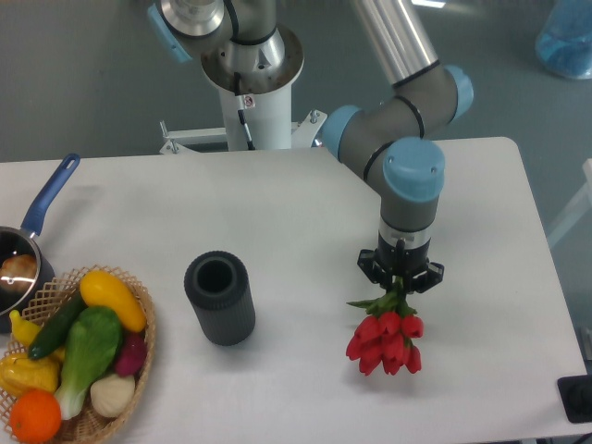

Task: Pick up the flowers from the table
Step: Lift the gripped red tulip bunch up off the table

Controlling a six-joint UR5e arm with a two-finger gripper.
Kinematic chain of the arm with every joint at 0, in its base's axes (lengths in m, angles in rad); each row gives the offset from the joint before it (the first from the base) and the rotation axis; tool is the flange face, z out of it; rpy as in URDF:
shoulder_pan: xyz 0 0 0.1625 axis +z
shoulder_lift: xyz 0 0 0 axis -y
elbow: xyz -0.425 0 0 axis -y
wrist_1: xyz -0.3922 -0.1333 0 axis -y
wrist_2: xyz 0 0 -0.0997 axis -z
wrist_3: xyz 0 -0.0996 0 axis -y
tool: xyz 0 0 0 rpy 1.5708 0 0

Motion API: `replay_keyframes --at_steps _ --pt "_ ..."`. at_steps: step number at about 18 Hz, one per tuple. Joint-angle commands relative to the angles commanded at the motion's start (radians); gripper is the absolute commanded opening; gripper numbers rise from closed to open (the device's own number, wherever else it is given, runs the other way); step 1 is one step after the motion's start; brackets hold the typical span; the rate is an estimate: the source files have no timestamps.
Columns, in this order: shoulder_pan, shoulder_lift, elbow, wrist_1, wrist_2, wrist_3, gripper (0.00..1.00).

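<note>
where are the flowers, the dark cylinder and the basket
flowers [386,339], fixed camera, red blooms
dark cylinder [222,313], fixed camera, its side wall
basket [148,326], fixed camera, woven right rim

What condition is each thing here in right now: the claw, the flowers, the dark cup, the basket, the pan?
gripper: pointing down over the flower stems; whether it is closed cannot be told.
flowers: red heads toward the camera, stems under the gripper.
black cylinder: upright, open top, apparently empty.
basket: full of vegetables.
pan: at the table's left edge, holding some food.
</note>
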Motion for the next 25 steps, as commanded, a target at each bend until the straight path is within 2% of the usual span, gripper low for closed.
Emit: replay_keyframes --at_steps 3,7,15,25 --pt "-0.031 0.015 0.061 -0.05 0.0 0.003 0.3" --pt "-0.083 0.043 0.126 -0.055 -0.002 0.002 0.3" --pt "-0.097 0.042 0.155 -0.054 -0.009 -0.009 0.3" --pt "-0.092 0.045 0.152 -0.055 -0.017 -0.009 0.3"
